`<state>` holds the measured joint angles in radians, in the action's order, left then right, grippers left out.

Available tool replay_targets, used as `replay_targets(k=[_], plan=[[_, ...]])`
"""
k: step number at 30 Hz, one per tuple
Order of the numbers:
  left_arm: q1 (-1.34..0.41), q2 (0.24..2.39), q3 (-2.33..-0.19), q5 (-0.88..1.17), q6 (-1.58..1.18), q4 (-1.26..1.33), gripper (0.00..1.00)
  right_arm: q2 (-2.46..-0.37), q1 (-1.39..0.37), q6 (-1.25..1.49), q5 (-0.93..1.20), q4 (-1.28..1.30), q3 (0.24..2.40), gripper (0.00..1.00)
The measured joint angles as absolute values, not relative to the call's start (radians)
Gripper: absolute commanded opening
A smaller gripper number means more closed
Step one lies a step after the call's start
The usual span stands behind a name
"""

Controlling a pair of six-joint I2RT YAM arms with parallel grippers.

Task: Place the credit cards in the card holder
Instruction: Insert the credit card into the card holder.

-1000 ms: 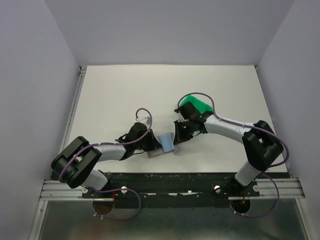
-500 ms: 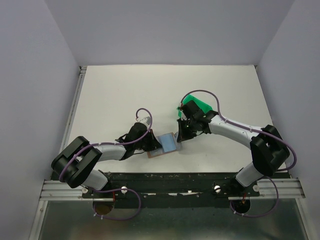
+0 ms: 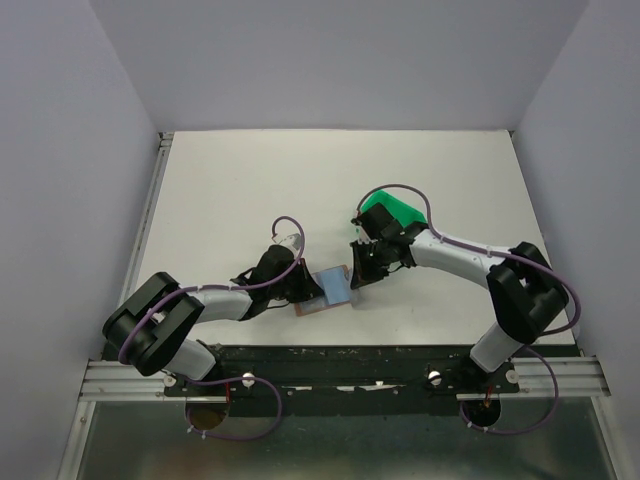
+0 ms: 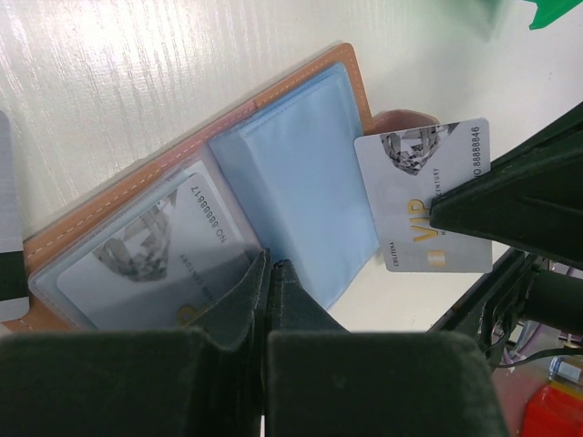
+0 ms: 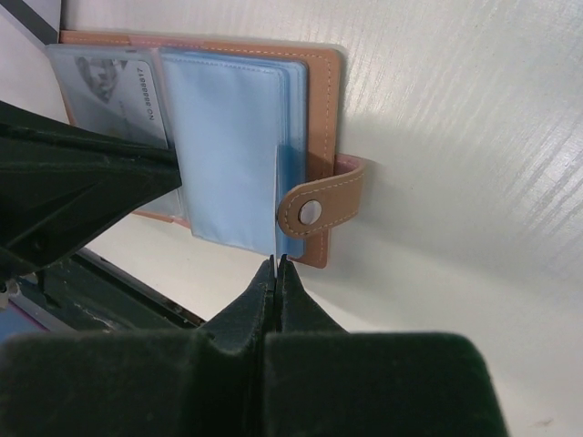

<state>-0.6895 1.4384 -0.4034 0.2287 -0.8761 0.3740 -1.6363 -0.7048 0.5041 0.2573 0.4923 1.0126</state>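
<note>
The card holder lies open near the table's front edge, tan leather with pale blue sleeves. One credit card sits inside its left sleeve. My left gripper is shut, its tips resting on that sleeve. My right gripper is shut on another credit card, pale grey with a diamond print. That card stands edge-on at the holder's right edge, beside the snap tab. In the top view the left gripper and right gripper flank the holder.
A green bin stands just behind the right wrist. A pale strip with a dark band, perhaps another card, lies left of the holder. The table's front edge and black rail are close by.
The right arm's elbow swung out to the right and came back; its gripper still holds the card at the holder's right edge. The left arm has not moved.
</note>
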Motion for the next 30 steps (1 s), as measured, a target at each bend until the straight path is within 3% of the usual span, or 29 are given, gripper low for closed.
replay_targets(k=[30], plan=[[-0.690,1.440,-0.401,0.230,-0.879,0.380,0.00,-1.724,-0.704,0.525,0.408,0.404,1.019,0.00]])
